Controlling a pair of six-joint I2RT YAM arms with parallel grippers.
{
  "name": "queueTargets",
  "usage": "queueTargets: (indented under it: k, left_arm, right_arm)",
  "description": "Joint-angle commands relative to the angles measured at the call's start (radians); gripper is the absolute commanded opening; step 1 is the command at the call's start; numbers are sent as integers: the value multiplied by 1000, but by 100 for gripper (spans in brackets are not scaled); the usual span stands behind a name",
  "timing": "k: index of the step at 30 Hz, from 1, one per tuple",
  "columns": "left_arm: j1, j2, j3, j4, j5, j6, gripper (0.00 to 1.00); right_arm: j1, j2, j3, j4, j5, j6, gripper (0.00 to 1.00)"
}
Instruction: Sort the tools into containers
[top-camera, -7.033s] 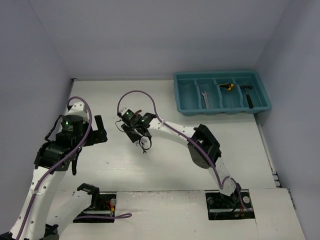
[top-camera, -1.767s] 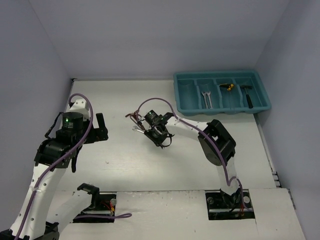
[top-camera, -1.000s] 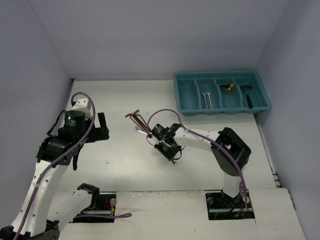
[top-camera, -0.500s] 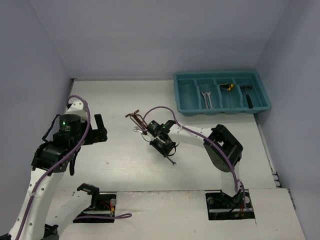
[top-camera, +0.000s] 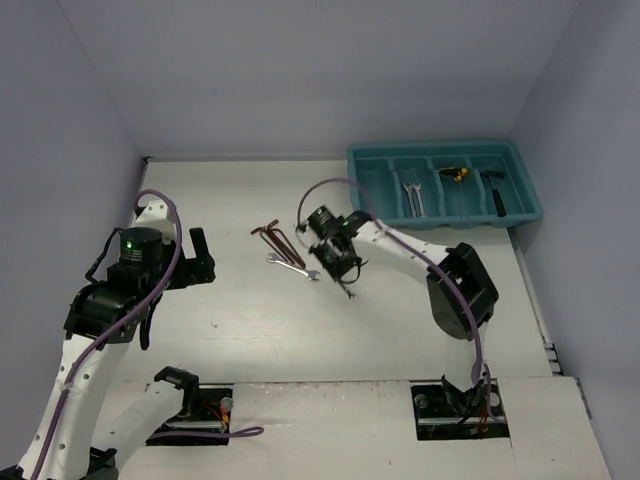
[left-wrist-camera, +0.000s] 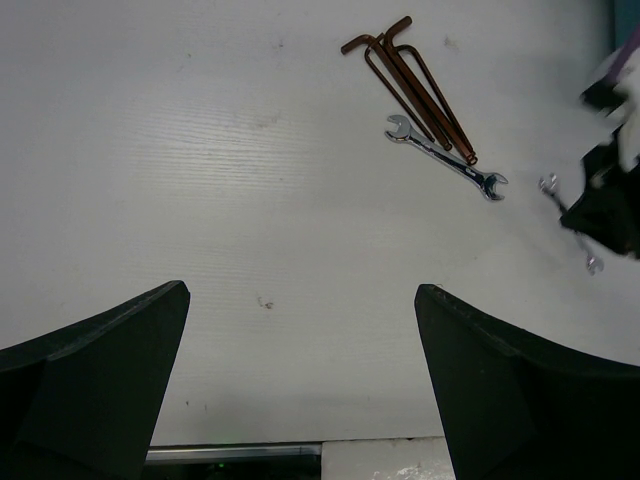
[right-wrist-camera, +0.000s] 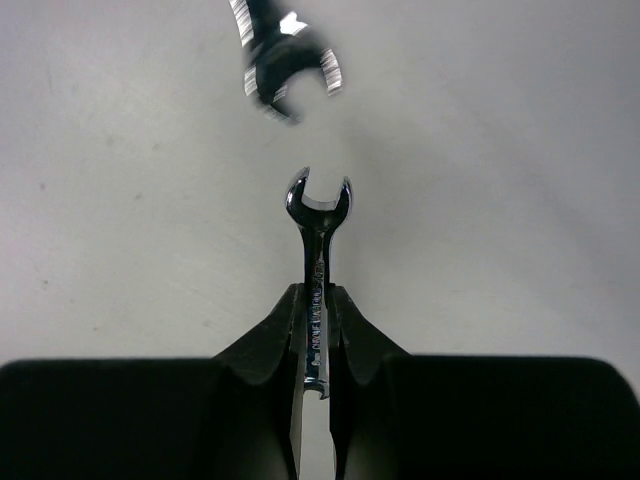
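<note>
Wrench (right-wrist-camera: 318, 205), small, silver and open-ended, clenched by its shank in the right pincer (right-wrist-camera: 316, 296) above the middle of the white counter (top-camera: 250, 310).
Probably light, rigid and slick; the thin shank may pivot between the pads, so a mid-shank hold suits it. A second silver wrench (top-camera: 293, 266) lies at its nine o'clock, reddish-brown L-shaped hex keys (top-camera: 277, 240) at ten, and the teal plastic four-compartment tray (top-camera: 440, 219) toward two. The left pincer (left-wrist-camera: 300, 390) gapes released, holding nothing.

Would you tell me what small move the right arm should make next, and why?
Probably swing toward the tray: the right gripper is shut on a wrench, and two wrenches already lie in the tray's second compartment from the left.
</note>
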Motion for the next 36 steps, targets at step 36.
queueTargets:
  k: [36]
  left_arm:
    - [4,12,9,47,-9,-28,95]
  right_arm:
    - [-388,40,530,15,-52,-280,33]
